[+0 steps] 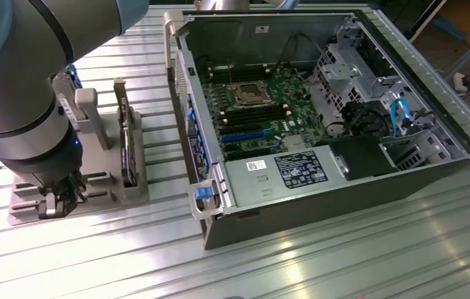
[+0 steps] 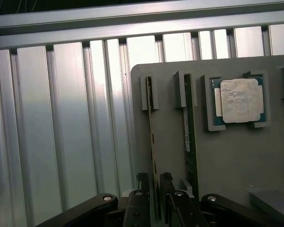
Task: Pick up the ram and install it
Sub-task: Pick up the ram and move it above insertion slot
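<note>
Jaws stand part open astride the ram (image 2: 152,142), which the grey holder (image 2: 227,161) keeps on edge, graspable between them.

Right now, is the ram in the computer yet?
Not yet. Done: nothing yet; the ram stands in its gray holder. In hand: the open tool has a finger on each side of the ram, not squeezing. Left: lifting it and fitting it into the open computer.
</note>
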You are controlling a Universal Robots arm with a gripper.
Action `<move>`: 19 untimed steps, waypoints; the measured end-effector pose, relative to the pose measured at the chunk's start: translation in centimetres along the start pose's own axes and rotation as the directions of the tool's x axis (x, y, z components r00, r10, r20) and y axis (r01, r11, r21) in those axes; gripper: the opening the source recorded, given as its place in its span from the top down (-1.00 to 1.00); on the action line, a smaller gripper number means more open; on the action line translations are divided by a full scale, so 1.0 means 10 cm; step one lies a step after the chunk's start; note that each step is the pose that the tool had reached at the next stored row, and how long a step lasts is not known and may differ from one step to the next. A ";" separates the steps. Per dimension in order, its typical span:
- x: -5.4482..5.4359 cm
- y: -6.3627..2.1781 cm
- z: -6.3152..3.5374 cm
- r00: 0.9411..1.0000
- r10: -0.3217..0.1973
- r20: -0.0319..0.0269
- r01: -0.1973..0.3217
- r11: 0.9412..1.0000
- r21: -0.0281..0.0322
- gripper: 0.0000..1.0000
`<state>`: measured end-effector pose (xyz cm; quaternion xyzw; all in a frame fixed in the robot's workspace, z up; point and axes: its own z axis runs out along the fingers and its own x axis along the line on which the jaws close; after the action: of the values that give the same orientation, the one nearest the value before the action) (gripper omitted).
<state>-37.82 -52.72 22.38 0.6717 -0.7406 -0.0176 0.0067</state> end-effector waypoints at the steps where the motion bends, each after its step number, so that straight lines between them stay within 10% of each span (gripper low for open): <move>1: 0.00 0.002 0.010 1.000 0.000 0.000 0.000 1.000 0.000 0.52; 19: -0.02 0.049 0.071 1.000 0.000 -0.002 0.000 1.000 0.000 0.52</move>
<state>-38.31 -52.46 21.69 0.6717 -0.7406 -0.0170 0.0072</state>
